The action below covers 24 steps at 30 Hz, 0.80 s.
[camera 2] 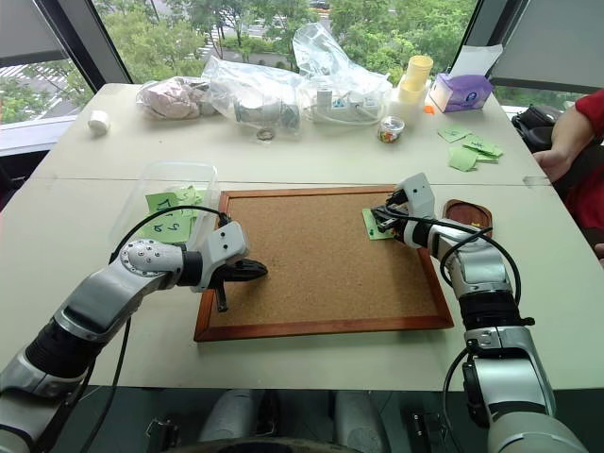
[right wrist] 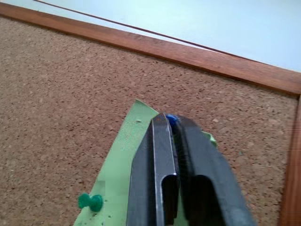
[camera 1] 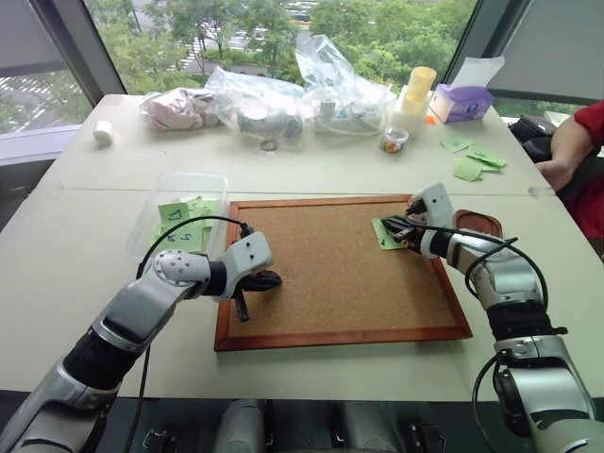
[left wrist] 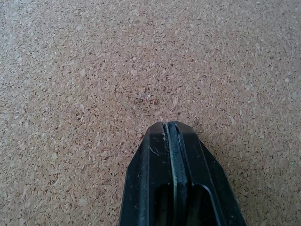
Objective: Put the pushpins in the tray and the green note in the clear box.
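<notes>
A light green note point(right wrist: 120, 155) lies on the corkboard point(camera 1: 321, 274) near its right edge. A green pushpin point(right wrist: 90, 202) is stuck in one corner of it. My right gripper point(right wrist: 170, 121) rests on the note, shut on a blue pushpin point(right wrist: 171, 118) that peeks out between its tips. The dark reddish-brown tray point(camera 1: 477, 223) sits just right of the board, behind that hand. The clear box point(camera 1: 179, 184) stands left of the board and holds several green notes. My left gripper point(left wrist: 170, 126) is shut and empty, hovering over the board's left part.
Clear plastic bags point(camera 1: 264, 99), yellow cups point(camera 1: 417, 90) and a purple tissue box point(camera 1: 461, 102) line the far side of the table. Loose green notes point(camera 1: 472, 160) lie at the back right. A person's arm in a red sleeve point(camera 1: 576, 142) reaches in from the right edge.
</notes>
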Tool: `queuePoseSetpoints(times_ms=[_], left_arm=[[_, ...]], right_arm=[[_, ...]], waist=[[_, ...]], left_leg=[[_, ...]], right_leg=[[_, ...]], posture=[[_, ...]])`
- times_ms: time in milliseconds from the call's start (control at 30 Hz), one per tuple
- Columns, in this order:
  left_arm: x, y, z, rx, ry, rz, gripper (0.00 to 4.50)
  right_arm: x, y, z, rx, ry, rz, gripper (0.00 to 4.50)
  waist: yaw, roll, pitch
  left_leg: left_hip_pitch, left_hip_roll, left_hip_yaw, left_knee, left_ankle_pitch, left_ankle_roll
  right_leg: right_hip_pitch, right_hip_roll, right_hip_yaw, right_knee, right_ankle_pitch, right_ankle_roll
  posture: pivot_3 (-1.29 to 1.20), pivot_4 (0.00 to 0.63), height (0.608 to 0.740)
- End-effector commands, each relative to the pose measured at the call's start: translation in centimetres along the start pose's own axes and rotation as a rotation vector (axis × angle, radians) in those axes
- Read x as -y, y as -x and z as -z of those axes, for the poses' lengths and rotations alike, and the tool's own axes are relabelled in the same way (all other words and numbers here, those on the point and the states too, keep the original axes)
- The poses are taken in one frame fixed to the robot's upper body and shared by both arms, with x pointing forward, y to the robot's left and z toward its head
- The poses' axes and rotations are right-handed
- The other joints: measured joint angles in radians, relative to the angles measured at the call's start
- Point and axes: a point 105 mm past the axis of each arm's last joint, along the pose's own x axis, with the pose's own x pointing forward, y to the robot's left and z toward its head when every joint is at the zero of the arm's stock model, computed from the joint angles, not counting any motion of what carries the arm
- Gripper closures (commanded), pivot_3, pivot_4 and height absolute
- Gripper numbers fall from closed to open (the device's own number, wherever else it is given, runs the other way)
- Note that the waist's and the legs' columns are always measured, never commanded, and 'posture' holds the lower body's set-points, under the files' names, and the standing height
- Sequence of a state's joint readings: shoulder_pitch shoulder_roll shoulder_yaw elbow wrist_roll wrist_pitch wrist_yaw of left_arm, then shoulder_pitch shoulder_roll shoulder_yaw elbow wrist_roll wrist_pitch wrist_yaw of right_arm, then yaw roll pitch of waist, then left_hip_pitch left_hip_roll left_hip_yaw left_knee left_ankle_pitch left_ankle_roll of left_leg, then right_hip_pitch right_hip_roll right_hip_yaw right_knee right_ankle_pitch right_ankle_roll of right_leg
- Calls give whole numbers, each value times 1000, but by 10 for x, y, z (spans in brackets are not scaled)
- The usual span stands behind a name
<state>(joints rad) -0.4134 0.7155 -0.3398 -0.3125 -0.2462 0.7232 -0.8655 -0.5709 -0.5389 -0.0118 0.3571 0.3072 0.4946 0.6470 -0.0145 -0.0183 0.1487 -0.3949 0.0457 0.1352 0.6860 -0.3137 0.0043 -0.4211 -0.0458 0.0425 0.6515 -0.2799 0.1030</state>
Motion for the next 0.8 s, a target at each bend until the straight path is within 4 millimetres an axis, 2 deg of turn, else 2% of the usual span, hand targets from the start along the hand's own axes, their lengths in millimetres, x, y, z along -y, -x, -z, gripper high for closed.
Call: queuePoseSetpoints(times_ms=[33,633,733,800], left_arm=[[6,-5,10,-41,21,17,4500],[19,-8,20,-90,41,69,4500],[19,-8,19,-85,44,69,4500],[18,-8,18,-81,39,63,4500]], right_arm=[[-1,0,-22,78,27,-7,4471],[12,10,-45,237,27,96,4471],[20,16,-47,252,21,141,4471],[43,33,-54,288,-7,259,4471]], waist=[[0,0,0],[-3,1,0],[-2,1,0],[-1,1,0]], left_leg=[[0,0,0,0,0,0],[2,0,0,-1,0,0],[2,0,1,-1,0,0],[2,0,1,-1,0,0]], right_leg=[[0,0,0,0,0,0],[1,0,0,0,0,0],[1,0,0,0,0,0],[2,0,0,0,0,0]], posture=[[0,150,735],[0,150,735],[0,150,735],[0,150,735]])
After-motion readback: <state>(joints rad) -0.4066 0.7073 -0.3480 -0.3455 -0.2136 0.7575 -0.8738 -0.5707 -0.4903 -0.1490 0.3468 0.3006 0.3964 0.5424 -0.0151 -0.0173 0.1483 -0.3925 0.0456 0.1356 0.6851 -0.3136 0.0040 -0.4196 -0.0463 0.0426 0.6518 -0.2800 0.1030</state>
